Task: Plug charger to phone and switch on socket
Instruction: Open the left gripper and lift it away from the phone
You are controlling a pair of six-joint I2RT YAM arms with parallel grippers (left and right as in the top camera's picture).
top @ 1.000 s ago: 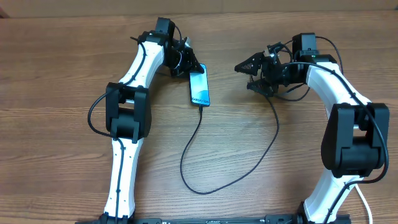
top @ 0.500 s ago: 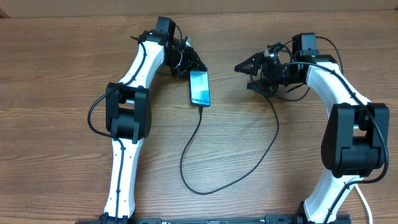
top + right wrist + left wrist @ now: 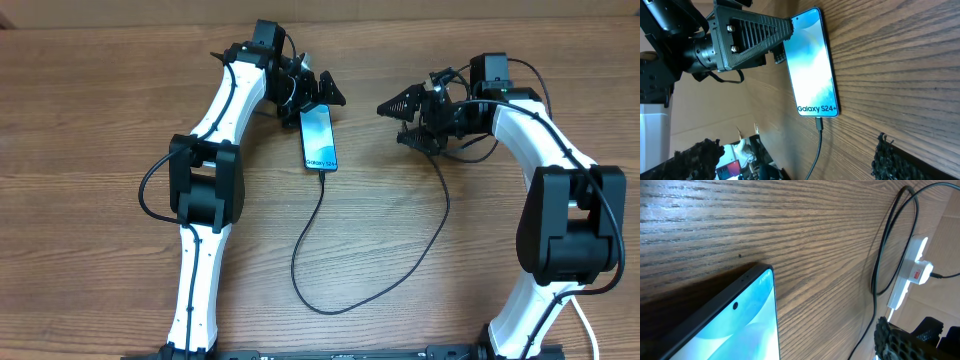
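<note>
The phone (image 3: 318, 138) lies flat on the table with its teal screen lit. The charger's black cable (image 3: 312, 255) is plugged into its near end (image 3: 819, 122), loops toward the table's front edge, and runs back up under the right arm. My left gripper (image 3: 322, 97) is open just beyond the phone's far end, one finger (image 3: 755, 30) hanging over that end. My right gripper (image 3: 396, 122) is open to the right of the phone, facing it, with nothing between its fingers. The white socket (image 3: 912, 271), with a red mark, shows only in the left wrist view, far right.
The left wrist view shows the cable (image 3: 880, 265) curving over bare wood toward the socket. The white segments of both arms (image 3: 205, 190) lie along the table's left and right sides.
My left gripper has opened wide and let go of the phone's far end, lifting slightly away. The phone stays flat with the cable plugged in. The right arm has not moved.
</note>
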